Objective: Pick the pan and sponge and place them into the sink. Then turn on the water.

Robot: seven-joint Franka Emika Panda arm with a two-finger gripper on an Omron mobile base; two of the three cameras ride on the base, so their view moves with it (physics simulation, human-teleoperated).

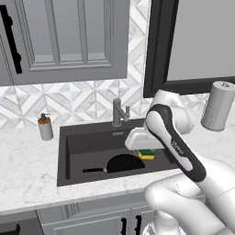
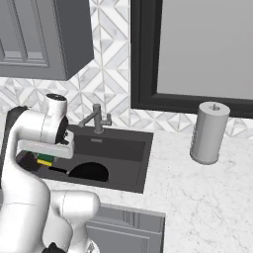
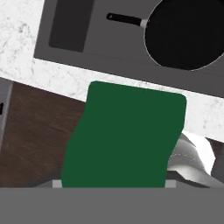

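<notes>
Looking down from your hand camera, you've got the sponge (image 3: 124,140) right under the hand, green face toward the lens and covering the fingers, so you can't see the tips themselves. From the two base views the sponge (image 1: 147,154) sits tucked just beneath the white hand with its yellow layer on the underside, so your gripper (image 1: 146,151) reads as clamped on it, held up in the air in front of the sink (image 1: 75,137).

The pan (image 1: 123,163) is already lying in the basin, toward the front wall, with its thin handle pointing at the left end of the sink. In the hand view you see the pan (image 3: 186,33) well apart from the sponge, past the strip of marble at the front edge of the desk (image 3: 52,76).

From the right base view, the sponge (image 2: 45,159) hangs in front of the left part of the sink (image 2: 133,148), clear of the pan (image 2: 89,171).

The faucet (image 1: 118,111) stands at the back edge of the basin. A soap dispenser (image 1: 45,127) sits on the desk just left of the sink, and a paper towel roll (image 2: 209,132) stands near the back edge well off to the right.
</notes>
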